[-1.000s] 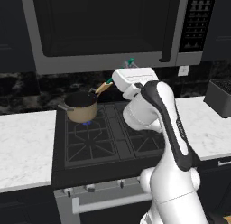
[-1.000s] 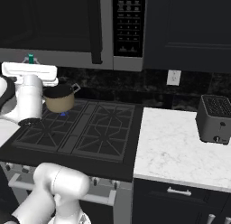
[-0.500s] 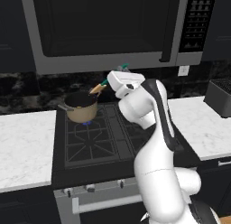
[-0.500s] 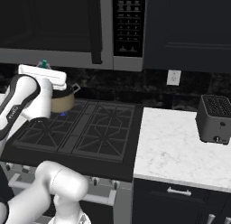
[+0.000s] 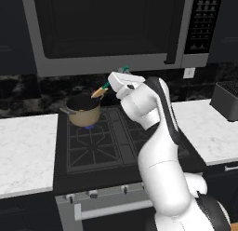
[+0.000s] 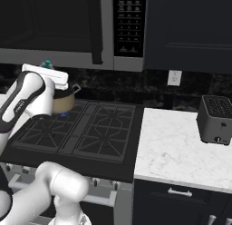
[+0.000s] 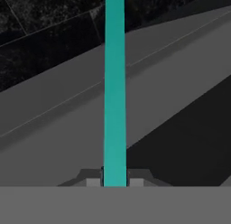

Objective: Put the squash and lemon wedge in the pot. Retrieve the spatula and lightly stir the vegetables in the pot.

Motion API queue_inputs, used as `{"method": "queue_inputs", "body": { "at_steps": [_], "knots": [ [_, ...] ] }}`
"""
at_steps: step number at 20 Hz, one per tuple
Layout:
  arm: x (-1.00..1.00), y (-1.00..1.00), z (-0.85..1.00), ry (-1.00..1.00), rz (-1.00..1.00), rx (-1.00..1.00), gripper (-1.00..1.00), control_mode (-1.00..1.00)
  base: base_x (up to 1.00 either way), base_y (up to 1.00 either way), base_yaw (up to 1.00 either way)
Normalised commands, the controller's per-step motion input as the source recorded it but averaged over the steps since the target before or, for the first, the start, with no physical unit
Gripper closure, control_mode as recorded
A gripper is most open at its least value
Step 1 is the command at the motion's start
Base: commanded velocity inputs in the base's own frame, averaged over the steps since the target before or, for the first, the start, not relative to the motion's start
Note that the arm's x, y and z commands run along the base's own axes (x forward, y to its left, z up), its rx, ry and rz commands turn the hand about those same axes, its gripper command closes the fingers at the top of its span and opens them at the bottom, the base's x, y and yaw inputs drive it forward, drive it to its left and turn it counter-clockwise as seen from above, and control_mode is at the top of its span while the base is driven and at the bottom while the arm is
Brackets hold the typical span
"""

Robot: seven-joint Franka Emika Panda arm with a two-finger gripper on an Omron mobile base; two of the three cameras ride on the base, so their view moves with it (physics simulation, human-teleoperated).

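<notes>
Arm's swung left toward frame centre since a sec ago; claw clamped on spatula, blade now just over pot rim, so stirring's next

Two base views from behind the arm, left and right, looking forward and down, sharing the stove, hand view close along the spatula
</notes>
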Motion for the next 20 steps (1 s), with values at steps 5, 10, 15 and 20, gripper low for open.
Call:
{"method": "queue_inputs", "body": {
  "at_steps": [5,10,15,20],
  "knots": [
    [0.42,0.01,-0.27,0.06,0.0,0.0,1.0,-1.0,0.0,0.0,0.0],
    [0.35,0.09,-0.52,0.07,0.0,0.0,1.0,-1.0,0.0,0.0,0.0],
    [0.41,0.22,-0.11,0.01,0.0,0.0,1.0,-1.0,0.0,0.0,0.0],
    [0.24,0.44,-0.28,0.01,-0.01,0.0,1.0,-1.0,0.0,0.0,0.0]
  ]
}}
